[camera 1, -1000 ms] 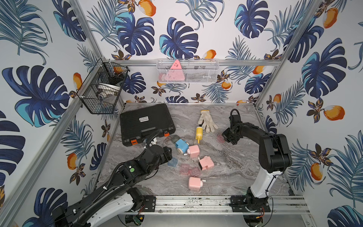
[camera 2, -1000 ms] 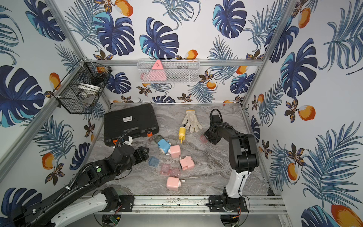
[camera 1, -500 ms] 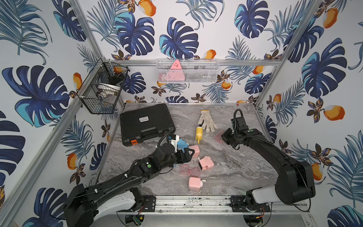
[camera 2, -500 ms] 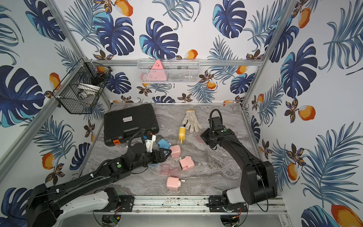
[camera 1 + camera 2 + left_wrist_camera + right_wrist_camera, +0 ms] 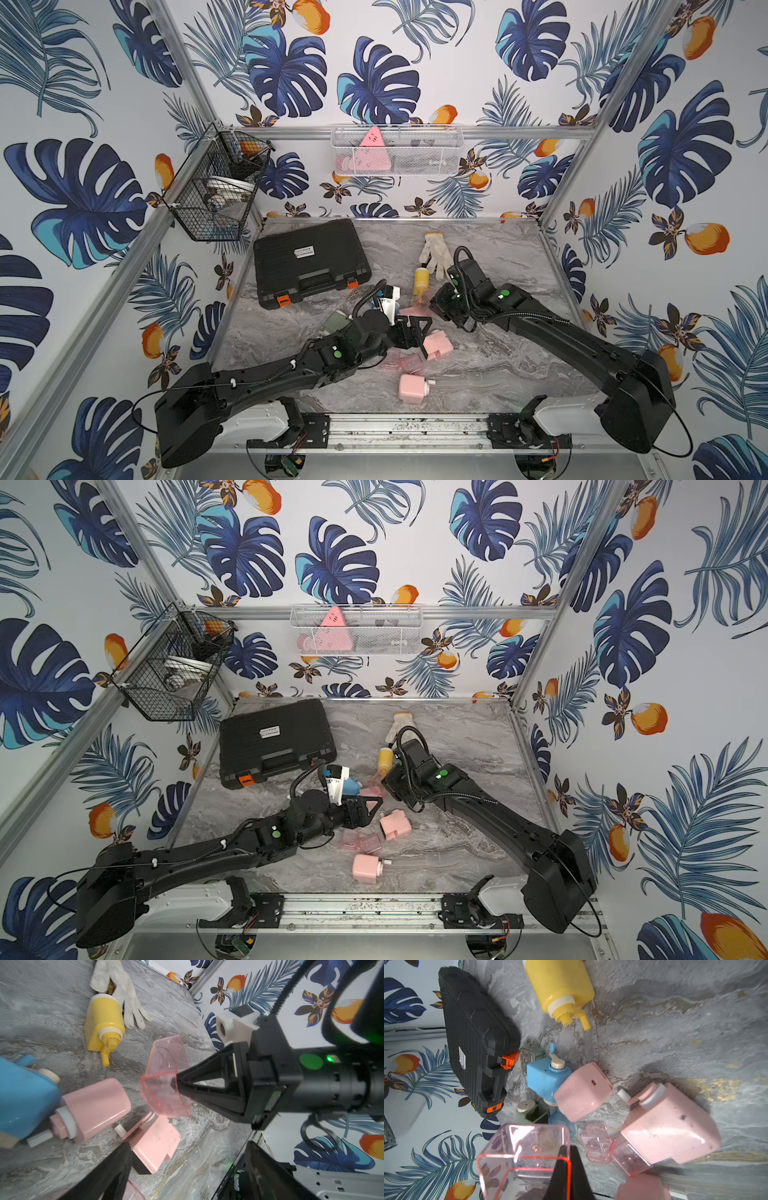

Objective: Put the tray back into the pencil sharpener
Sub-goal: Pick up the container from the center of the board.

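Observation:
My right gripper [image 5: 566, 1151] is shut on one wall of a clear pink tray [image 5: 523, 1157], held above the table with its open side toward the wrist camera. In the left wrist view the tray [image 5: 164, 1084] hangs off the right gripper [image 5: 176, 1082]. My left gripper [image 5: 420, 334] is open over a pink pencil sharpener [image 5: 437, 343]. The sharpener [image 5: 154, 1142] lies near one finger [image 5: 112, 1169], and its dark empty slot shows. In both top views the tray [image 5: 374, 791] is beside the left gripper [image 5: 376, 808].
More sharpeners lie close together: pink ones [image 5: 583, 1093] [image 5: 411, 386], a blue one [image 5: 546, 1080] and a yellow one [image 5: 560, 985]. Two loose clear pink trays [image 5: 596, 1145] [image 5: 627, 1157] sit among them. A black case [image 5: 309, 262] and a white glove [image 5: 434, 253] lie behind.
My right arm has carried the pink tray leftward toward the cluster of sharpeners. My left arm has reached to the right, over the pink sharpener, with its fingers spread.

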Robot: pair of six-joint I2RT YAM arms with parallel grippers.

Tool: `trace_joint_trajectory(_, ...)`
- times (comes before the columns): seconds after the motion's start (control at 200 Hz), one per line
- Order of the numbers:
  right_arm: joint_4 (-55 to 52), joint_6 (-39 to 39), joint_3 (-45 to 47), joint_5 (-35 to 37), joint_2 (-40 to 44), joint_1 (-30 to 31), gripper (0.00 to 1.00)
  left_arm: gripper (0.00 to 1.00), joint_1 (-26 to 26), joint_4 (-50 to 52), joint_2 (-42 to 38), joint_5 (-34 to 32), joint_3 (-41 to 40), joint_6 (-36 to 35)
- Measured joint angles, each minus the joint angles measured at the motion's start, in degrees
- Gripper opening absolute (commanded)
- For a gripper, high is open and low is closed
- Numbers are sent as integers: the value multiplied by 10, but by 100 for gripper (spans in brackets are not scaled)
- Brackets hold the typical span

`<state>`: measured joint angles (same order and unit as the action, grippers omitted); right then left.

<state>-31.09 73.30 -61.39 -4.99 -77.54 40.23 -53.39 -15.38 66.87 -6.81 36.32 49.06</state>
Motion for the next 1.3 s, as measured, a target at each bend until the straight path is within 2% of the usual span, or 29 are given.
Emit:
trace_joint_trajectory(0.23,17,34,-6,-5,-5,52,0,77,32,8,-30,-25,-37,22)
trace_joint_trajectory(0.671,40,62,-14,-17,-24,96,0,60,38,-11,-53,-24,-67,23)
trace_joint_trajectory(0.942,52,72,-14,-17,-32,105,0,48,39,-26,-57,-23,-75,34)
trace_joint_trajectory(1.302,68,80,-10,-19,-39,108,0,36,42,-26,-62,-23,-77,44)
